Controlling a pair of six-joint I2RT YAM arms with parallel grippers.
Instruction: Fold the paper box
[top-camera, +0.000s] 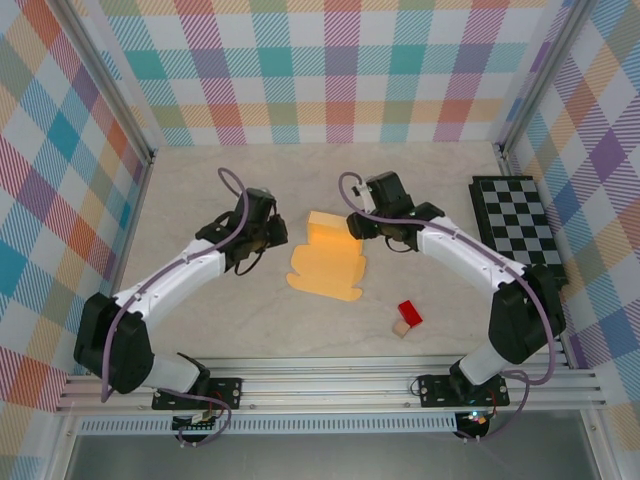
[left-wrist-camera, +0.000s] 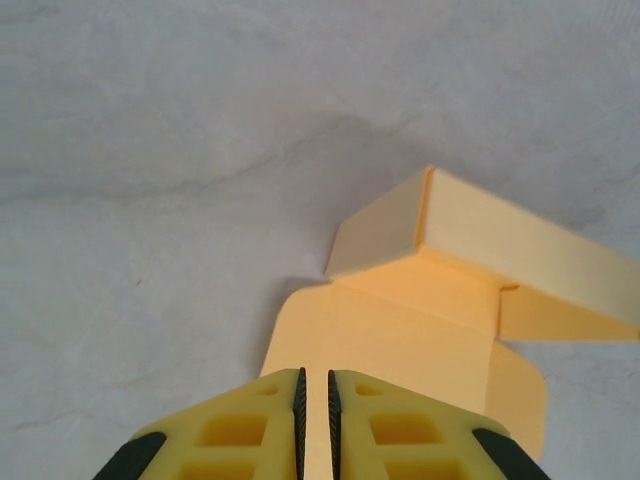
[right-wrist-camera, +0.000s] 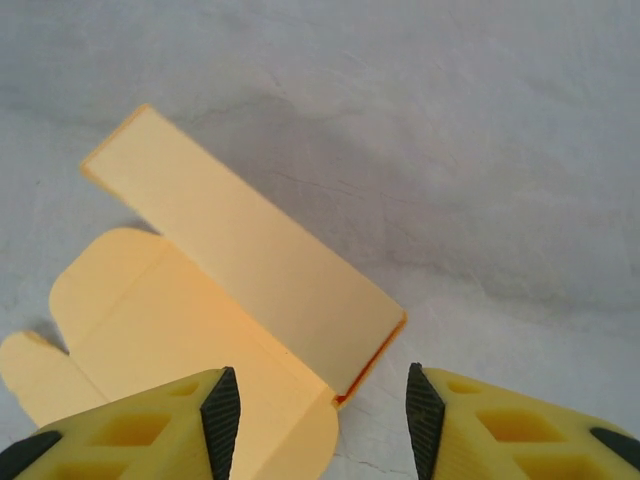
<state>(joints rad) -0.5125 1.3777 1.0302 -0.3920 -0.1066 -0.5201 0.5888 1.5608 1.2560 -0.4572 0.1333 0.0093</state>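
Closest to my left wrist lens, the left gripper (left-wrist-camera: 314, 385) has its yellow fingers a hair apart, pinching nothing I can make out, above a flat flap of the paper box (left-wrist-camera: 400, 320). The box sits mid-table (top-camera: 200, 180), part folded, with one panel raised at its 12 o'clock end and the rest flat. At its 3 o'clock the right gripper (right-wrist-camera: 322, 385) stands open, the raised panel's corner just ahead of the gap. A red block (top-camera: 410, 312) lies at 4 o'clock, and a checkered board (top-camera: 518, 220) is well apart at 3.
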